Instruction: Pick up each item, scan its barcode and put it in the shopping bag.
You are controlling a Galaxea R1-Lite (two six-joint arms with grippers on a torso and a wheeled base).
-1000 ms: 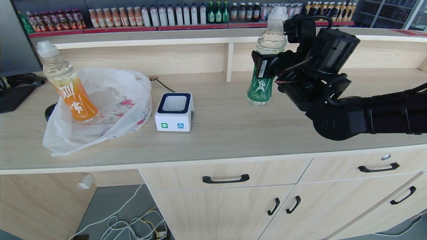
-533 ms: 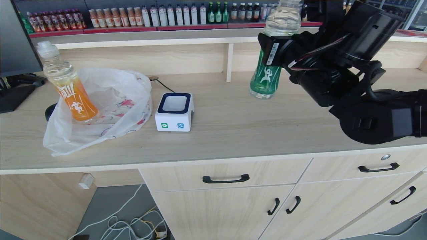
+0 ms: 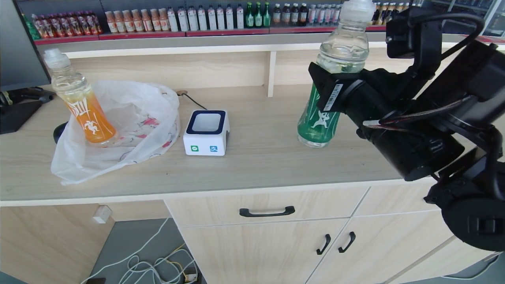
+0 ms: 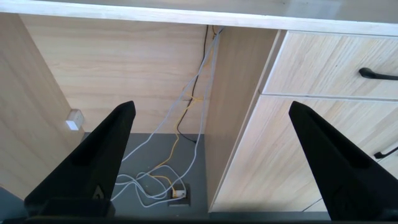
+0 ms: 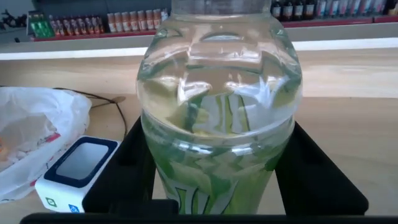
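A: Two bottles: the orange bottle (image 3: 85, 106) stands in the shopping bag (image 3: 130, 118), and the green bottle (image 3: 320, 118) is upright over the desk (image 3: 268, 154), right of the scanner (image 3: 206, 132).
B: Held by what?
A: The right gripper (image 3: 334, 85). Its fingers (image 3: 329, 94) clamp it just under the shoulder. The left gripper (image 4: 208, 168) hangs low by the cabinet (image 4: 323, 68), its fingers spread and holding nothing.
B: How will it handle?
A: Probably heavy with drink, thin-walled and slick. A firm hold high on the body suits it, without crushing.

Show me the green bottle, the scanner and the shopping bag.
green bottle (image 3: 318, 126), head view, lower green label.
scanner (image 3: 206, 122), head view, glass top.
shopping bag (image 3: 90, 161), head view, bare plastic at its front.
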